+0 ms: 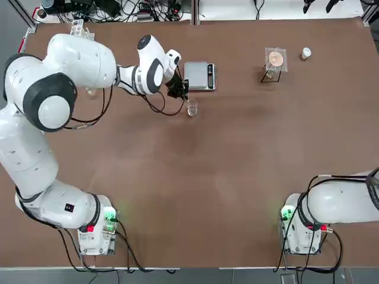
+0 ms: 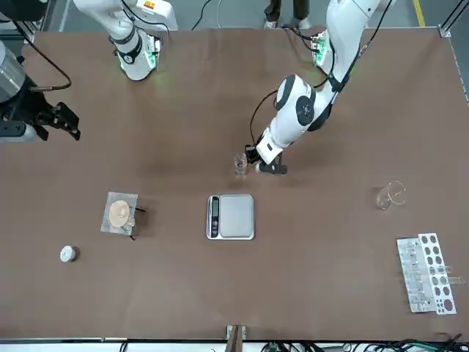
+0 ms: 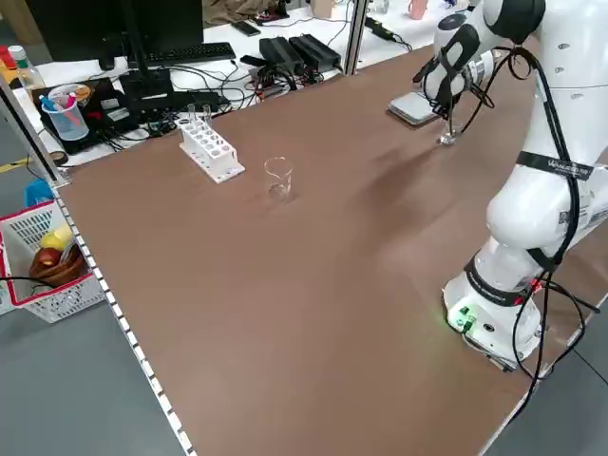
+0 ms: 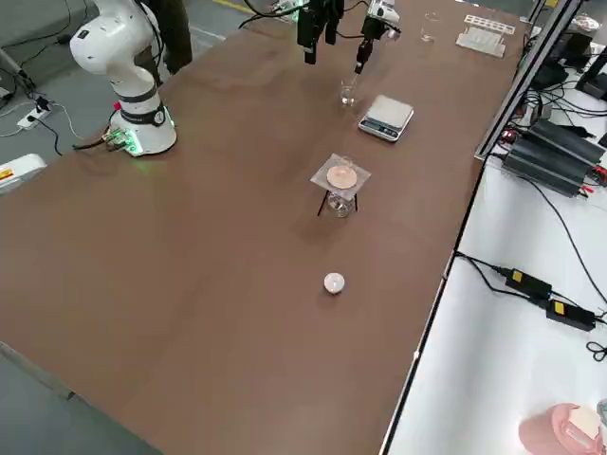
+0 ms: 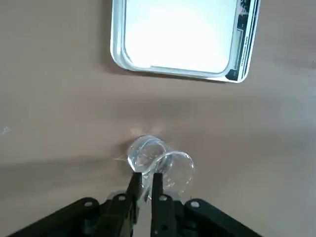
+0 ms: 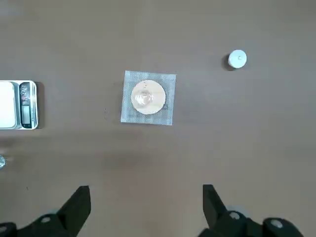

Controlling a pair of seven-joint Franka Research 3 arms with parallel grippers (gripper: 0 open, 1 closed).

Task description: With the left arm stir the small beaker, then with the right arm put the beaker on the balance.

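The small beaker (image 1: 192, 109) is a tiny clear glass cup standing upright on the brown table just in front of the balance (image 1: 199, 76), a flat grey scale with a silver pan. My left gripper (image 5: 145, 183) hangs right over the beaker (image 5: 160, 163), part open. From the front, the left gripper (image 2: 264, 160) is beside the beaker (image 2: 240, 163). My right gripper (image 6: 143, 210) is open and empty, held high over the table's right side, far from the beaker.
A wire tripod with a gauze square (image 1: 274, 61) and a small white cap (image 1: 305, 53) sit at the back right. A larger clear beaker (image 2: 392, 195) and a white test-tube rack (image 2: 426, 271) stand on the left side.
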